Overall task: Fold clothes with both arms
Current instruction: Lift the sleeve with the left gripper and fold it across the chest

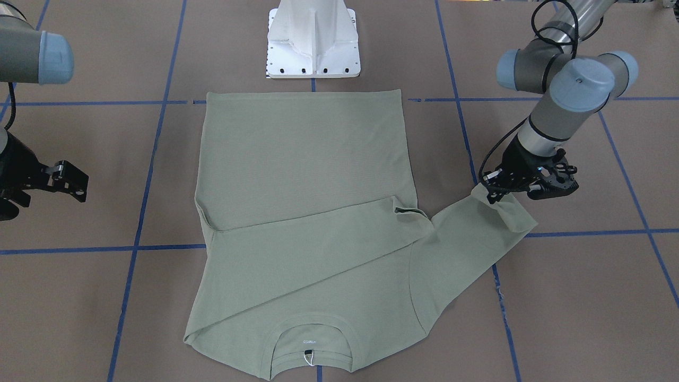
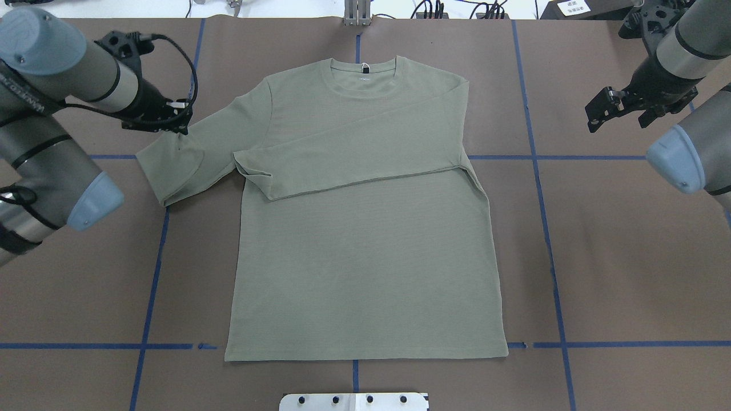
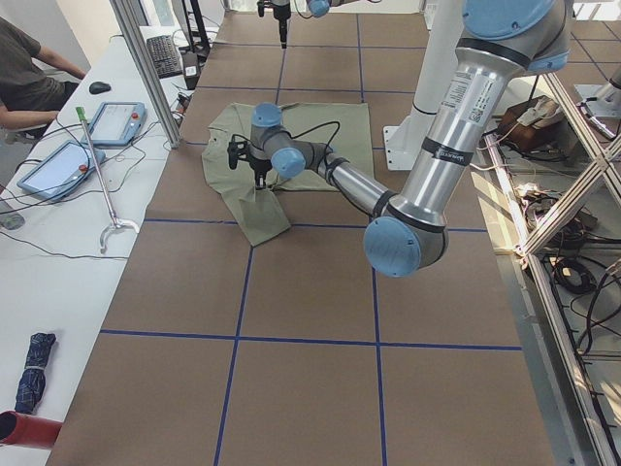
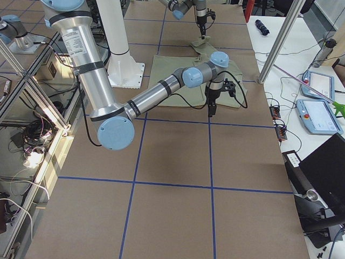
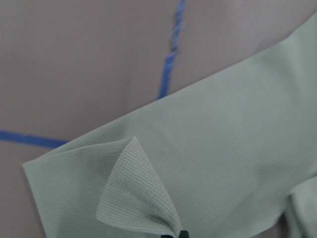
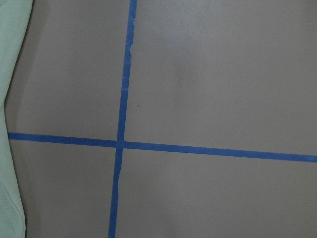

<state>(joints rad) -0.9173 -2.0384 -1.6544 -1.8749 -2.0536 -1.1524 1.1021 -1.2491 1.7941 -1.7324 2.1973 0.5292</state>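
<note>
Far left: grey and silver jointed left arm reaching in over the brown table surface crossed by blue tape lines. At its tip, black two-finger left gripper, clenched on the far corner of an outstretched sleeve cuff, that corner drawn up into a small peak in the left wrist view. In the middle, sage-green long-sleeved knit shirt lying flat, ribbed collar on the far side, hem toward the near white metal pedestal base. Other sleeve folded across the chest, its cuff ending near the left armpit. Well apart to the right, on the far side, black two-finger right gripper above bare table, grasping nothing, fingers seemingly spread, though not sharply seen.
</note>
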